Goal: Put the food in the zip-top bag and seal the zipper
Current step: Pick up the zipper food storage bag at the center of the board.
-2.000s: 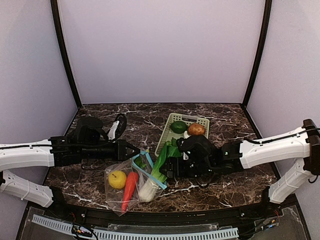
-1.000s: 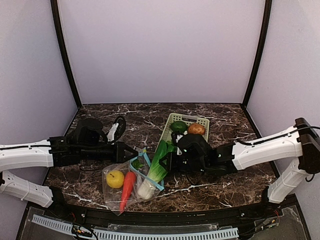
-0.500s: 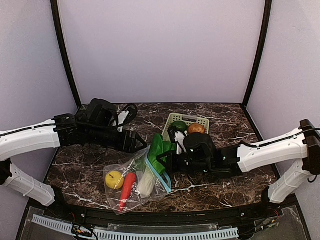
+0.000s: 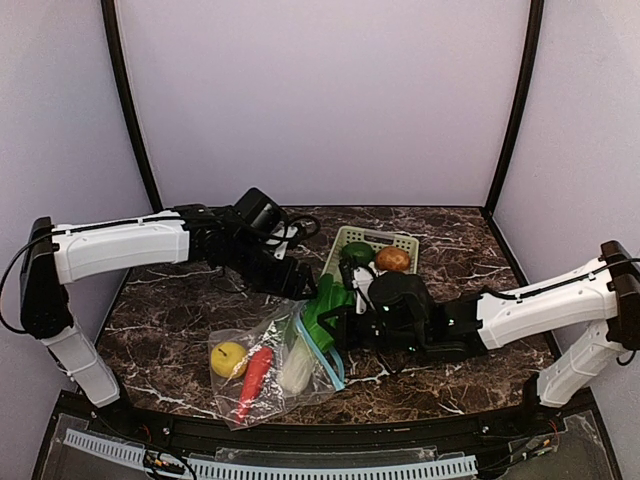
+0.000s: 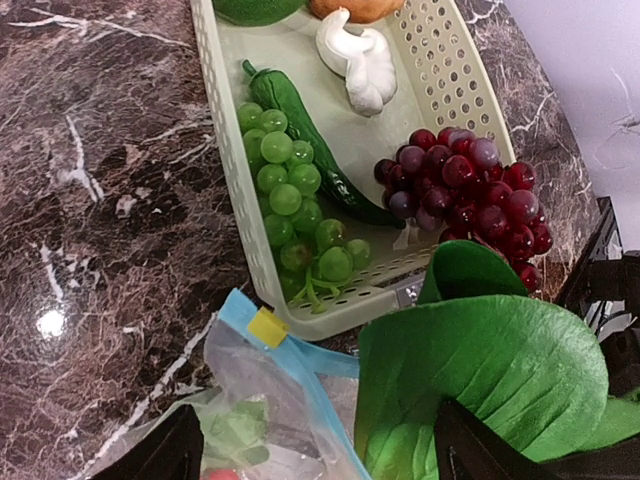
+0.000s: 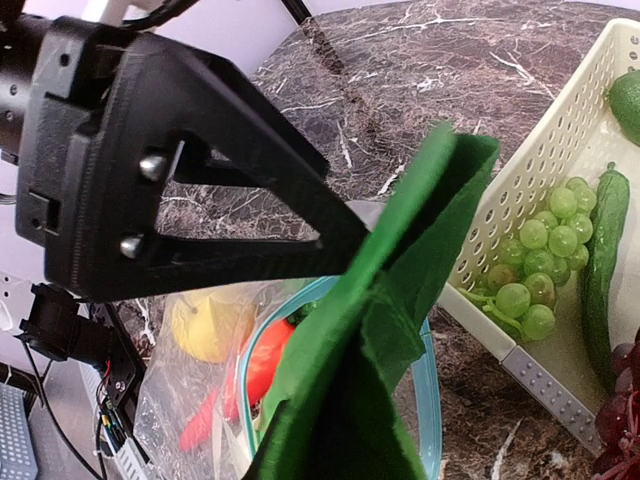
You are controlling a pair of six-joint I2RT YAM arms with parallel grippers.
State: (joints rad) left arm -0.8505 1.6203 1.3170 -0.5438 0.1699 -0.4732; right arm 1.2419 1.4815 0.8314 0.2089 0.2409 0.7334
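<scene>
Two arms, one zip-top bag (image 4: 238, 398) and one pale green basket (image 5: 222, 130) are counted on the marble table (image 4: 180, 320). The bag lies flat near the front edge, left of centre. One yellow lemon (image 4: 230, 358) and one carrot (image 4: 256, 371) are seen inside it, side by side. One leafy green (image 5: 490, 380) is clamped in the right gripper (image 4: 337, 320) by its leaves; its white stalk (image 4: 294, 368) is lodged in the bag mouth, beside the carrot. The teal zipper (image 6: 428, 390) is parted around the stalk, and one yellow slider (image 5: 268, 327) is noted at its far end, just beside the basket's near corner. The left gripper (image 5: 318, 442) is held over the bag mouth with its fingers (image 5: 170, 450) spread wide and nothing between them gripped. Six items are counted in the basket: one bunch of green grapes (image 5: 290, 200), one bunch of purple grapes (image 5: 470, 195), one long green pepper (image 5: 300, 130), one white bulb (image 5: 358, 60), one brown potato (image 4: 393, 259) and one round green piece (image 4: 357, 253). In the right wrist view much of the bag is blocked by the black finger (image 6: 180, 170) and the folded leaf. From above, the basket's near end is hidden by the leaf and the right gripper body.
</scene>
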